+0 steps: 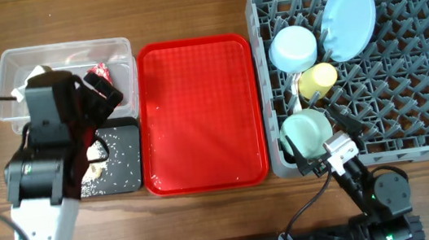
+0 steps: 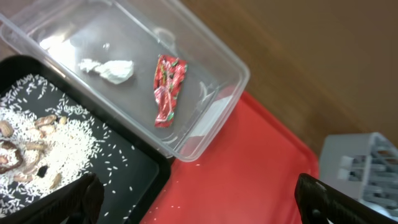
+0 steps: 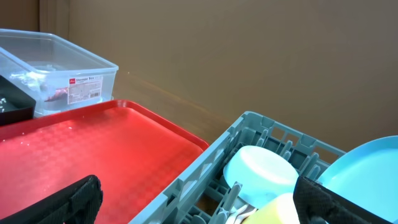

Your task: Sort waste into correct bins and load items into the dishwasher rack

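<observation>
**A:** Quick, where's the waste?

**B:** The red snack wrapper [image 2: 169, 87] and the tissue wad [image 2: 112, 70] lie apart in the clear tub [image 2: 211, 46]. The rice scraps [image 2: 62, 137] with brown bits are in the black tray [image 2: 134, 180] beside it. Dry rubbish in one bin, food in the other, so it looks sorted.

**A:** Left gripper [image 2: 198, 186]?

**B:** It hangs over the two bins, jaws spread wide, nothing between them.

**A:** Dishes?

**B:** In the dishwasher rack [image 1: 407, 88]. The light blue plate [image 1: 349, 17] stands on edge between pegs, probably so it drains. The pale blue-white bowl [image 1: 293, 47] is just beside it, with the yellow cup [image 1: 318, 79] near both. The pale green bowl [image 1: 306, 132] sits at the near corner. I can't pick out the fork and spoon for sure.

**A:** Right gripper [image 3: 199, 186]?

**B:** Well above that near corner, jaws spread, empty.

**A:** Red serving tray [image 1: 197, 114]?

**B:** On the counter [image 1: 184, 9] between the bins and the rack, carrying only a few stray grains. I'd judge the task nearly finished.
</observation>
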`<state>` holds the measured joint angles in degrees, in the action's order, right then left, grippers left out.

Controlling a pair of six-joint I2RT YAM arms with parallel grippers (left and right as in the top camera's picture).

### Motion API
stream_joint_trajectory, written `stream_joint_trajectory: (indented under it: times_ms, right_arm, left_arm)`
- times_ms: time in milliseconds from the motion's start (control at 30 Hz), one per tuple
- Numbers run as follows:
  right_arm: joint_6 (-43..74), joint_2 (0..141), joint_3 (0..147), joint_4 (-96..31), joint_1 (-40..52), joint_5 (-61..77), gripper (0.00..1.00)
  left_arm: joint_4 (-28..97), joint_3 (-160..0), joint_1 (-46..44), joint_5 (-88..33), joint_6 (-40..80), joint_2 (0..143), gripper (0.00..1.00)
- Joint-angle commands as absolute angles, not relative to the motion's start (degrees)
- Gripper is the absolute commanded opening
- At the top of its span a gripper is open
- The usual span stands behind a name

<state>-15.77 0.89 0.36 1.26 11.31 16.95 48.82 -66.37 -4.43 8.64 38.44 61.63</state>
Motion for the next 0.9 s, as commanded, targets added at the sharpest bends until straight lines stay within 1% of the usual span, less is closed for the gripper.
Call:
stream_joint_trajectory:
  times_ms: [0,167,300,467,567,633,733,867]
  right_arm:
    - [-16.49,0.25,0.30,1.41,11.31,17.50,1.00]
    - [-16.49,0.25,0.30,1.41,11.31,17.50,1.00]
    - [-16.47,0.25,0.30,1.41,11.31,17.50,1.00]
    - [-16.49,0.25,0.30,1.41,11.31,17.50,1.00]
    - [-16.49,0.25,0.30,1.41,11.31,17.50,1.00]
    - [-16.47,0.25,0.30,1.41,11.31,17.50,1.00]
    - [-16.47,0.25,0.30,1.41,11.31,17.50,1.00]
    - [-16.47,0.25,0.30,1.41,11.31,17.50,1.00]
  left_arm:
    - [48.75,-64.69,-4.38,8.38,37.76,52.49,1.00]
    - [50.63,-63.05,-4.36,8.40,37.74,40.60,1.00]
    - [58.37,-62.78,-4.36,8.40,37.76,30.96,1.00]
    - [71.46,-62.61,-4.38,8.36,37.78,22.61,1.00]
    - [74.22,-60.20,-4.36,8.36,37.78,18.35,1.00]
    - [73.71,-57.43,-4.32,8.32,38.02,15.14,1.00]
    - [67.90,-50.48,-4.32,7.86,38.00,9.08,1.00]
    - [52.05,-40.86,-3.33,3.68,38.00,2.22,1.00]
